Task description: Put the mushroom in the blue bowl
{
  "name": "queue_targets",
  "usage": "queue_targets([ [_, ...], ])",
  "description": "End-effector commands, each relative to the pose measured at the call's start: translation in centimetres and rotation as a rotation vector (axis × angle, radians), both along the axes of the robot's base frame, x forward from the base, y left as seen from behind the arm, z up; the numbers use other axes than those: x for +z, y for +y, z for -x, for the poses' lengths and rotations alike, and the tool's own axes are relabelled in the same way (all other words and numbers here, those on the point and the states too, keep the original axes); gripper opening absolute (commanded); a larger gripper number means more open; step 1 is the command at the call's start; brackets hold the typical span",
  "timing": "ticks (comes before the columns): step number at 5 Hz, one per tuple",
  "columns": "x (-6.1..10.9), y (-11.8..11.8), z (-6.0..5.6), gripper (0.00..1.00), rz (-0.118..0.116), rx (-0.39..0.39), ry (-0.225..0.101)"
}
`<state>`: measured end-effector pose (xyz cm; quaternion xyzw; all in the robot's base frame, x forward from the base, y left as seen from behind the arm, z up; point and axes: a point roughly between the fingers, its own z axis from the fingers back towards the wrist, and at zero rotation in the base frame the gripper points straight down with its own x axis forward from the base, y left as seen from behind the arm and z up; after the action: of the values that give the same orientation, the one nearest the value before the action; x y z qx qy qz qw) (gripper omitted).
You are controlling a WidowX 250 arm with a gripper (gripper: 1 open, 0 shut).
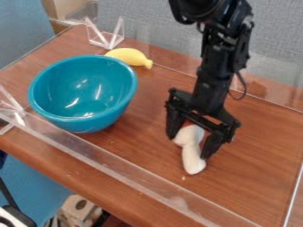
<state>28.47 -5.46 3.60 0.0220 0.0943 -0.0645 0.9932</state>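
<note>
The mushroom [193,155] lies on its side on the wooden table, cream-white, its cap end hidden under the gripper. My black gripper [194,133] hangs straight down over that end, open, with one finger on each side of the mushroom and low at the table. The blue bowl [81,92] stands to the left, deep, glossy and with nothing in it, well apart from the gripper.
A yellow banana [129,58] lies behind the bowl. Clear plastic walls [119,160] run along the table's front and right edges, and a low clear frame [104,34] stands at the back left.
</note>
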Motion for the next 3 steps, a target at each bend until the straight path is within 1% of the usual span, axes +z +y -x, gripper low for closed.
queue_targets([
  [1,-0.07,-0.02,-1.00,0.00,0.008,-0.003,-0.041],
  [2,-0.24,0.13,-1.25,0.00,0.004,-0.002,-0.041],
  [3,-0.43,0.43,-1.83,0.00,-0.006,0.002,-0.039],
])
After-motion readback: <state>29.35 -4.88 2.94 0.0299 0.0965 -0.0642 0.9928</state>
